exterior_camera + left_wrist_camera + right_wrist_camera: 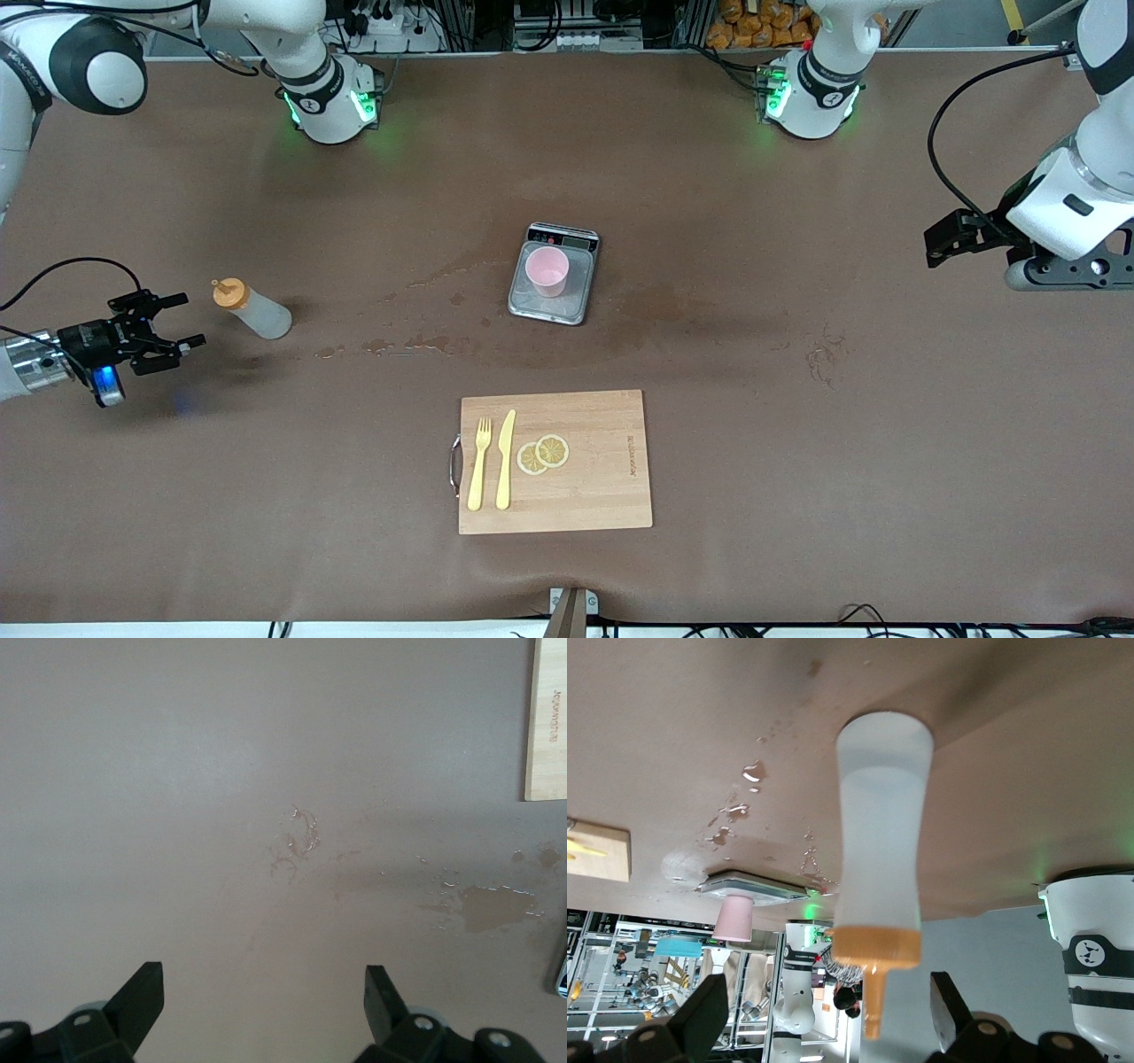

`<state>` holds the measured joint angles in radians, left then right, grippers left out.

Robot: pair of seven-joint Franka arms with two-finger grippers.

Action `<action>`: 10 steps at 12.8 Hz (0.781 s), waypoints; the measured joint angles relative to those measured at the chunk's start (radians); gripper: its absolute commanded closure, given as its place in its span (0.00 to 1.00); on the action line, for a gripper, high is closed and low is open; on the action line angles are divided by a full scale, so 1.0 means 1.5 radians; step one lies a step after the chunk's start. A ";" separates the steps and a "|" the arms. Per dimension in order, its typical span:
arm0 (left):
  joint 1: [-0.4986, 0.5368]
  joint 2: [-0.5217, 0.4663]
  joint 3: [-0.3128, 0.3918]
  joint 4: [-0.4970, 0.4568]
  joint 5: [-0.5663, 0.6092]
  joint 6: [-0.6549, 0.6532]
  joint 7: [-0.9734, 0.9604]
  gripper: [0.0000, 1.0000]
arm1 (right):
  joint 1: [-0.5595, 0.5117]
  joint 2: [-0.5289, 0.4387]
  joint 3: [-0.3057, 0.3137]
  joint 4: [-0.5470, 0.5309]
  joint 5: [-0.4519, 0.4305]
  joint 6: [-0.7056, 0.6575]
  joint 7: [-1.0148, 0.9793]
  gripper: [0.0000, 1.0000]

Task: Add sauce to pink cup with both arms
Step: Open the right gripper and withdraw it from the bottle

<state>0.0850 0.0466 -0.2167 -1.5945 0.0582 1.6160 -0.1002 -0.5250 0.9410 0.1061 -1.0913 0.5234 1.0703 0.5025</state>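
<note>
The sauce bottle (252, 309) stands upright on the brown table (797, 443), toward the right arm's end, with its orange cap on top. The right gripper (184, 321) is just beside the bottle, its fingers spread wide and holding nothing; they do not touch the bottle. The pink cup (547, 270) stands on the plate of the steel scale (555, 273) in the middle of the table, well apart from the bottle. Nearer to the front camera lies a wooden board (555, 462) with a fork (479, 463), a knife (505, 459) and two lemon slices (543, 454). The left gripper (266, 1010) waits over the bare table at the left arm's end, its fingers also wide and empty. Some wet spots (416, 341) lie on the table between the bottle and the scale.
</note>
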 measured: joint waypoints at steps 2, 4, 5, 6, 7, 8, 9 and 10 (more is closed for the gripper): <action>0.000 0.000 0.000 0.000 0.000 0.000 0.000 0.00 | 0.003 -0.023 0.017 0.006 0.000 -0.008 0.000 0.00; 0.000 0.000 0.000 0.000 0.000 0.000 0.000 0.00 | 0.005 -0.049 0.035 0.009 0.000 -0.015 0.000 0.00; 0.000 0.000 0.000 0.000 0.000 0.000 0.000 0.00 | 0.008 -0.062 0.041 0.012 0.000 -0.022 0.001 0.00; 0.000 0.000 0.000 0.000 0.000 0.000 0.000 0.00 | 0.014 -0.072 0.046 0.015 0.000 -0.032 0.001 0.00; 0.000 0.000 0.000 0.000 0.000 0.000 0.000 0.00 | 0.019 -0.078 0.055 0.019 0.000 -0.036 0.001 0.00; 0.000 0.000 0.000 0.000 0.000 0.000 0.000 0.00 | 0.023 -0.083 0.067 0.025 0.000 -0.037 0.001 0.00; 0.000 0.000 0.000 0.000 0.000 0.000 0.000 0.00 | 0.024 -0.086 0.080 0.032 0.000 -0.039 0.001 0.00; 0.000 0.000 0.000 0.000 0.000 0.000 0.000 0.00 | 0.026 -0.090 0.092 0.038 -0.001 -0.039 0.001 0.00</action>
<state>0.0850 0.0464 -0.2171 -1.5946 0.0582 1.6160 -0.1002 -0.4861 0.8053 0.2439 -1.0337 0.5221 1.0114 0.5036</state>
